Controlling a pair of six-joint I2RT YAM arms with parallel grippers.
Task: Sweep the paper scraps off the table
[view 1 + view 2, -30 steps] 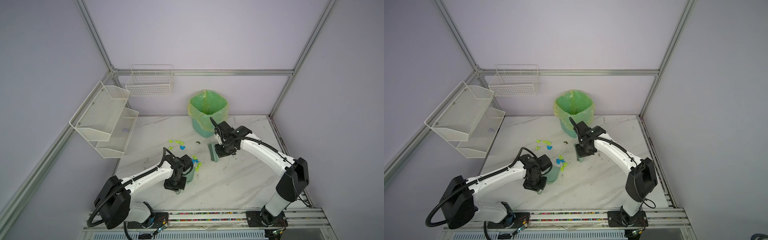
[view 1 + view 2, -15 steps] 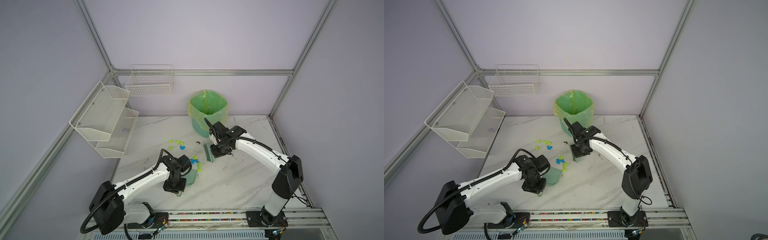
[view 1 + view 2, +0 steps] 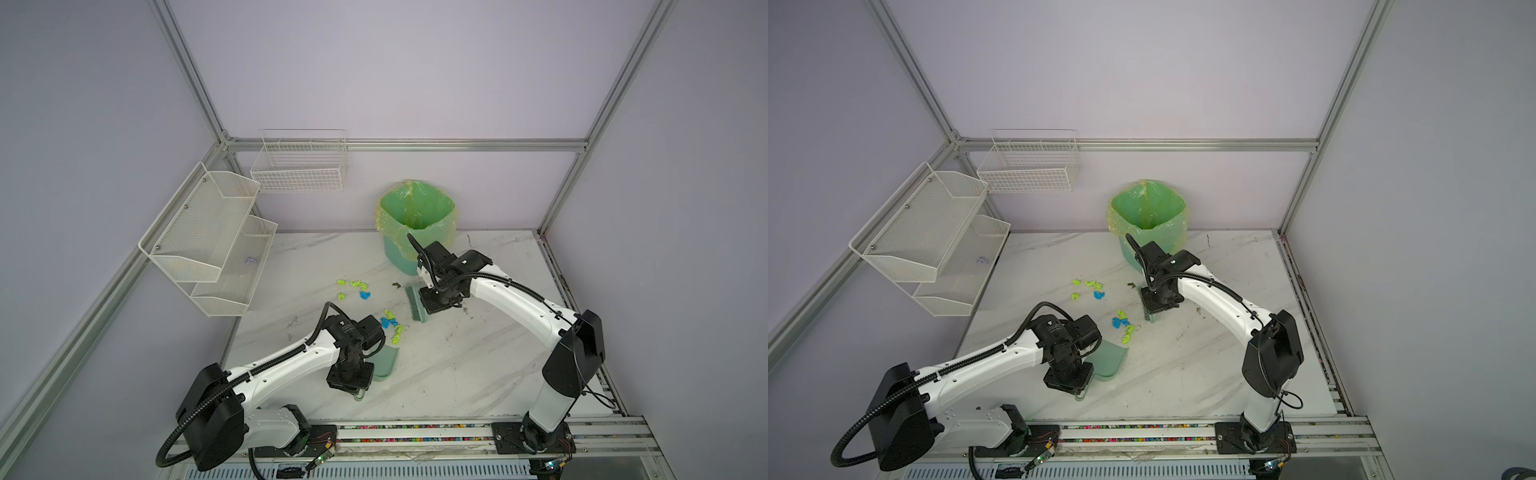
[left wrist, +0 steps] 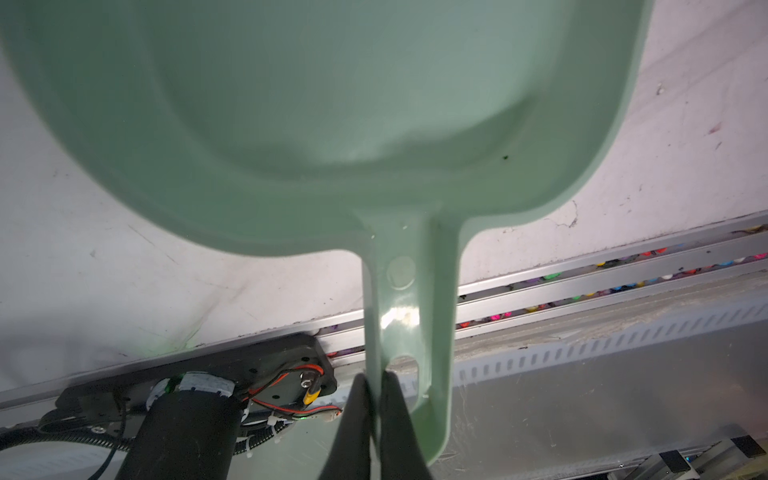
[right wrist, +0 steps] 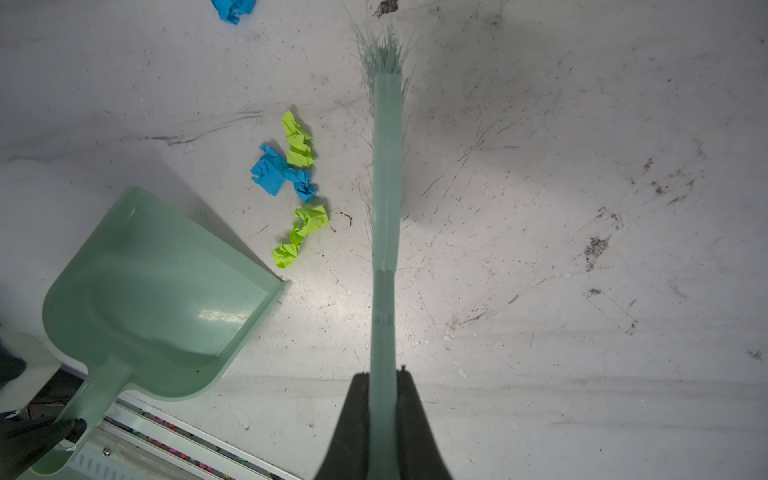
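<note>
The left gripper (image 4: pixel 375 384) is clenching a pale green plastic dustpan (image 4: pixel 332 104) by its handle; the right gripper (image 5: pixel 382 380) is clamping a pale green bristle brush (image 5: pixel 386 187). Crumpled blue and yellow-green paper scraps (image 5: pixel 291 174) are lying on the white marbled table (image 5: pixel 561 208) ahead of the right jaws, between both tools. The pan is blocking them from the left wrist view.

I see a bin (image 3: pixel 395 255) lined with a green bag (image 3: pixel 415 203) at the back. A white wire basket (image 3: pixel 299 174) hangs on the back wall and a two-tier mesh shelf (image 3: pixel 199 232) on the left wall. Coloured beads (image 3: pixel 399 427) sit along the front rail (image 3: pixel 415 433).
</note>
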